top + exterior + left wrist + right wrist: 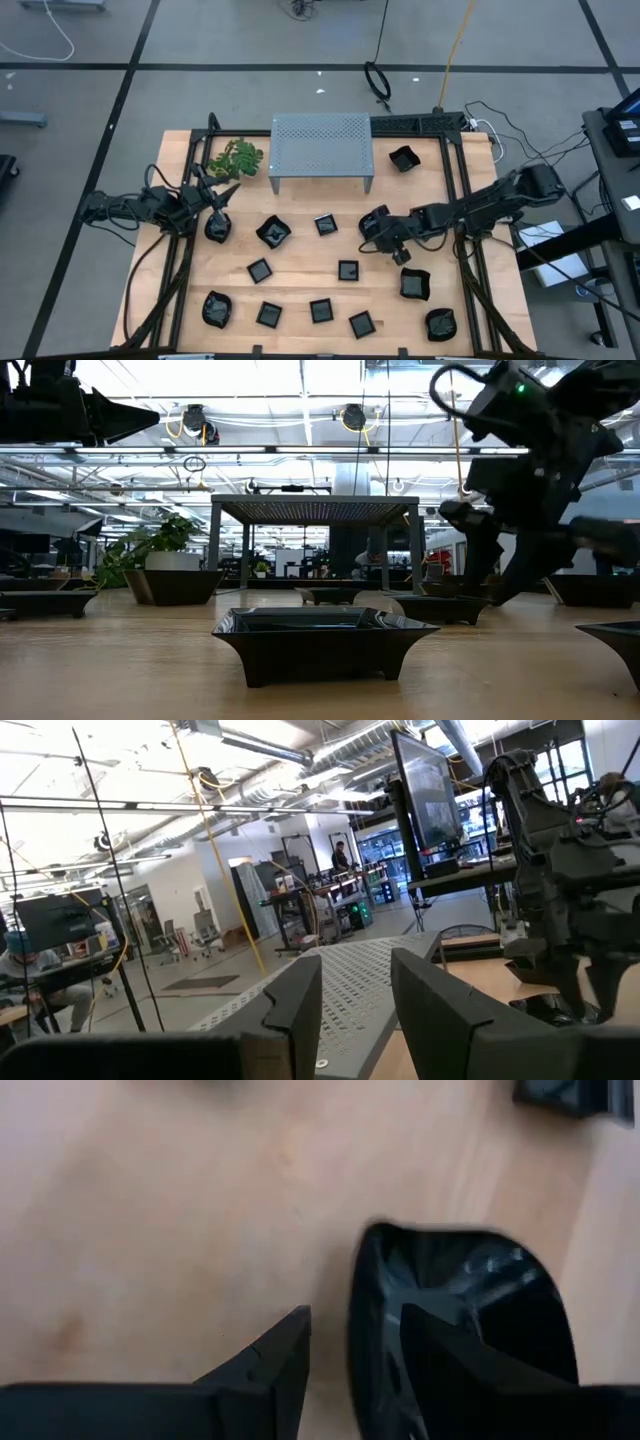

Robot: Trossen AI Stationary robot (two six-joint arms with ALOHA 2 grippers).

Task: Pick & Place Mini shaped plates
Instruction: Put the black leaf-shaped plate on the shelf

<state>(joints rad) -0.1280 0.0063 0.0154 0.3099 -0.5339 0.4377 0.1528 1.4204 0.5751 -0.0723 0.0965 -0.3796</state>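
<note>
Several glossy black mini plates lie scattered on the wooden table (300,290). My right gripper (400,252) is open, low over the table at the right. In the right wrist view (355,1330) its fingers stand on either side of the rim (362,1305) of a rounded black plate (414,284), one finger outside, one over the hollow. I see no touch. My left gripper (218,200) is open and empty at the left, above a rounded plate (218,228). It shows in the left wrist view (355,990), pointing level across the table.
A grey perforated metal stand (322,145) stands at the far middle, with a green leafy sprig (236,158) to its left and one plate (403,158) to its right. Black frame rails (455,200) run along both table sides. A square plate (320,635) sits close to the low camera.
</note>
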